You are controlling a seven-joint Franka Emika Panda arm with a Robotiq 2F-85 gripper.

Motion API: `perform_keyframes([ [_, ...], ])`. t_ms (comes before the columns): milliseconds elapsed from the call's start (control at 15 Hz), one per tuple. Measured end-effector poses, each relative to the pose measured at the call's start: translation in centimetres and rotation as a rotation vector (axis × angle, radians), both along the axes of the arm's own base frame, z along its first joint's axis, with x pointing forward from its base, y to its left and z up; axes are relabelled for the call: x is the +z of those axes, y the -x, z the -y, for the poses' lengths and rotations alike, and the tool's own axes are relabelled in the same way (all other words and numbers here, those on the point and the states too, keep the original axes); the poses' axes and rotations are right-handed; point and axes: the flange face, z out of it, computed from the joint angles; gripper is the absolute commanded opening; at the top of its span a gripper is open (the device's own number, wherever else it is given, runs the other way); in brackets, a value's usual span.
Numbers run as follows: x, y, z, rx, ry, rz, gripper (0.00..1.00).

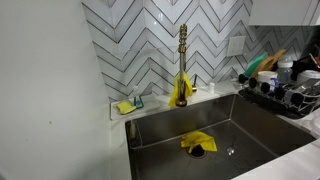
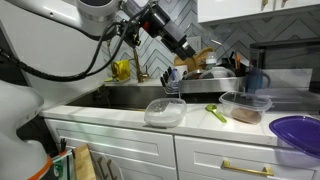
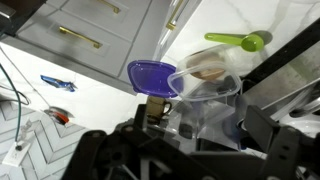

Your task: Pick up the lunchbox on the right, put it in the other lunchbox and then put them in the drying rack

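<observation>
Two clear lunchboxes stand on the white counter. One is empty; the one to its right holds something brown. In the wrist view the brown-filled one lies beyond my fingers. My gripper hangs in the air above the counter, open and holding nothing; in the wrist view its dark fingers show in front of the brown-filled box. The black wire drying rack stands behind, full of dishes, and shows in both exterior views.
A green spoon lies between the lunchboxes and shows in the wrist view. A purple lid lies at the counter's right end. The steel sink holds a yellow cloth; a brass faucet stands behind.
</observation>
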Motion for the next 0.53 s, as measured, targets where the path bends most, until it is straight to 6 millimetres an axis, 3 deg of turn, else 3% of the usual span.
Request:
perform_keyframes([
  [533,-2.7,-4.1,8.4,-0.060,-0.384,-0.049,1.00],
])
